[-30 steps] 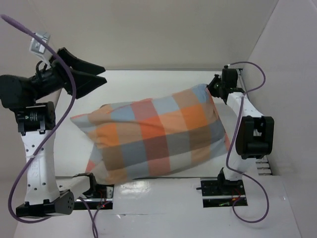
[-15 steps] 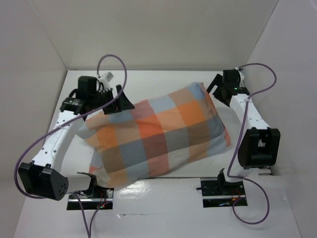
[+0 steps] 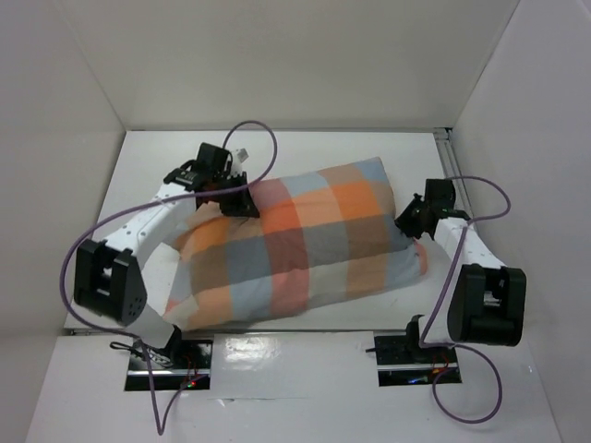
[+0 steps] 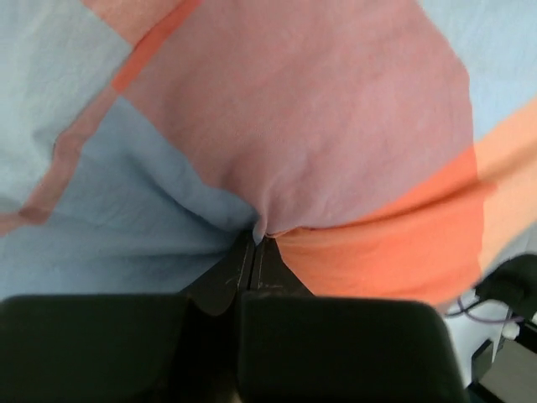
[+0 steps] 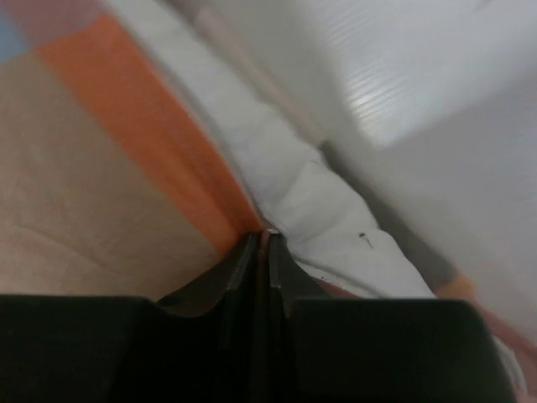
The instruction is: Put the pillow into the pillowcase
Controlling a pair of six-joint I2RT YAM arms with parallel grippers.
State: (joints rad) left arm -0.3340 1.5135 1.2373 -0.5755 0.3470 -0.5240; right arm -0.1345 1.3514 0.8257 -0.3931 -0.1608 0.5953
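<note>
The checked pillowcase (image 3: 305,249) lies plump and slanted across the middle of the table, filled out by the pillow. My left gripper (image 3: 242,205) rests on its far left top and is shut, pinching a small fold of the fabric (image 4: 258,239) where blue, mauve and orange checks meet. At the right end my right gripper (image 3: 404,224) is shut on the orange edge of the pillowcase (image 5: 201,168). In the right wrist view the white pillow (image 5: 310,206) bulges out just beside that gripper (image 5: 267,239).
White walls (image 3: 277,65) close in the table at the back, left and right; the right wall runs close to the right arm. Purple cables (image 3: 249,138) loop over both arms. The arm bases and a shiny rail (image 3: 295,346) sit along the near edge.
The left arm swung in from high on the left onto the pillowcase's far left top and shut. The right gripper slid from the far right corner to mid right end and shut.
</note>
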